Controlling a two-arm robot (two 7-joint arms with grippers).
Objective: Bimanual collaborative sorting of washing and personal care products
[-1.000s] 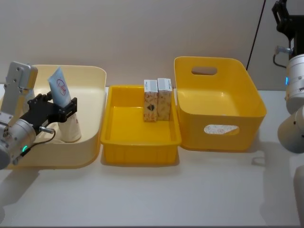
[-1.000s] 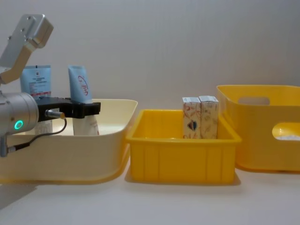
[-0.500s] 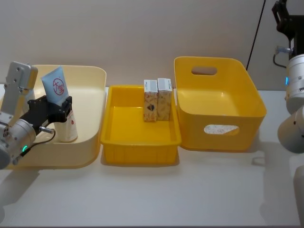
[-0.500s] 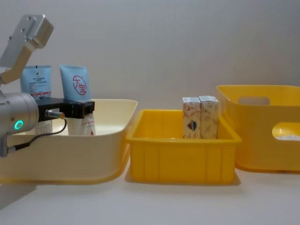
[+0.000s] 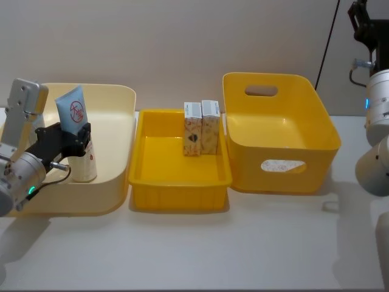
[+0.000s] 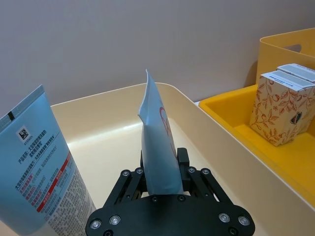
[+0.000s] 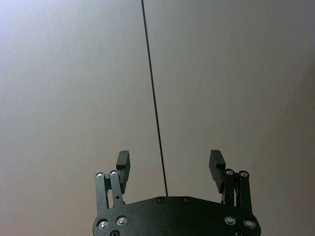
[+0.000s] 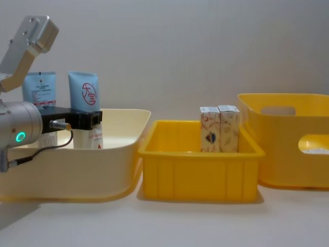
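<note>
A light-blue and white squeeze tube [image 5: 74, 112] with a red circle stands upright, cap down, inside the cream bin [image 5: 117, 152]. My left gripper [image 5: 78, 140] is shut on its middle; in the left wrist view the fingers [image 6: 183, 162] clamp the tube [image 6: 156, 147]. In the chest view the gripper [image 8: 86, 119] holds the same tube [image 8: 84, 92] and a second tube [image 8: 38, 88] stands just behind it. Two orange-patterned cartons [image 5: 201, 127] stand side by side at the back of the shallow yellow tray [image 5: 179, 193]. My right gripper [image 7: 170, 164] is raised at the far right, open and holding nothing.
A deep yellow bin [image 5: 281, 163] with handle cutouts stands right of the tray. The three containers sit in a row close to the wall. The right arm [image 5: 377, 103] hangs above the table's right edge. Bare tabletop lies in front of the bins.
The left gripper stayed in place inside the cream bin with the tube, and the tube turned so its red circle faces forward. The right arm has not moved.
</note>
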